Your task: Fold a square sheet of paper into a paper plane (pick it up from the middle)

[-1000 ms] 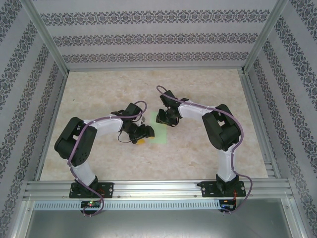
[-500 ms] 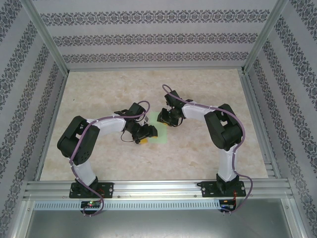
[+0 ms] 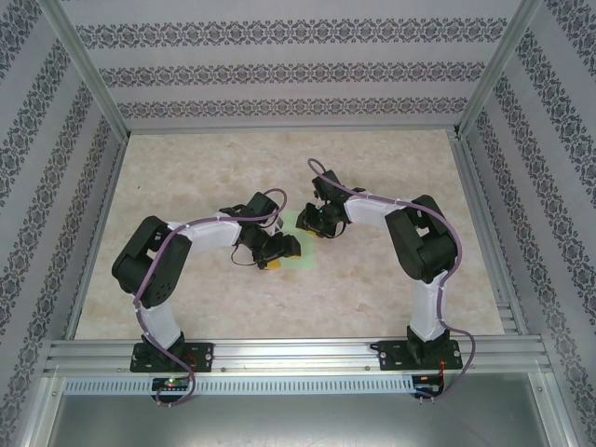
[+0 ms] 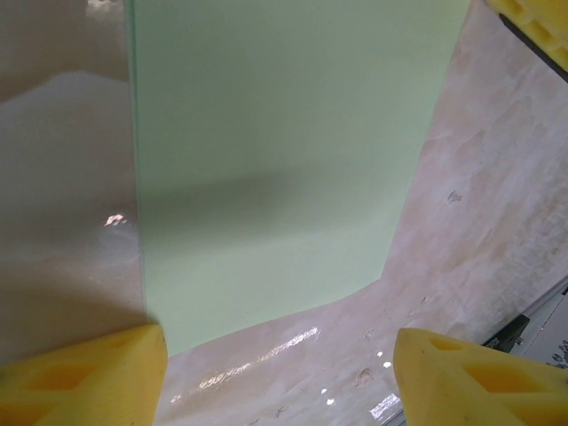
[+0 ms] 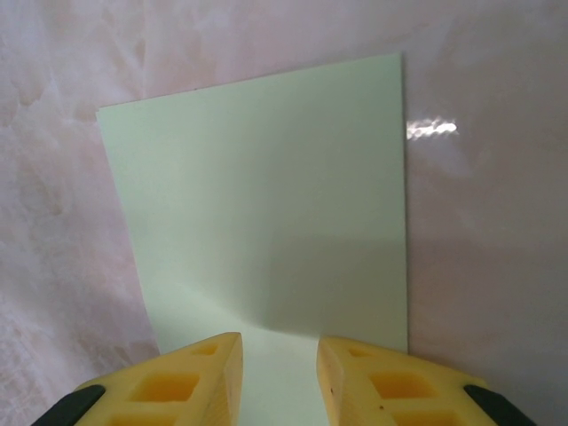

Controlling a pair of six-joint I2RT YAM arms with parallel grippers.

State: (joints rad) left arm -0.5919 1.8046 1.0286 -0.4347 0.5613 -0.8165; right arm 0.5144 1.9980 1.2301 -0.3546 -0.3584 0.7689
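Square sheet of paper, pale green, lies flat on the marble table approx mid-table, btwn the two tools. L gripper is low at the sheet's left side. Its yellow fingers are wide apart w/ nothing btwn them, and in the wrist view one sheet corner reaches up to one finger. R gripper is low at the sheet's far edge. Jaws are narrow, small gap, w/ the sheet running flat under it. Can't tell if the tips touch the paper.
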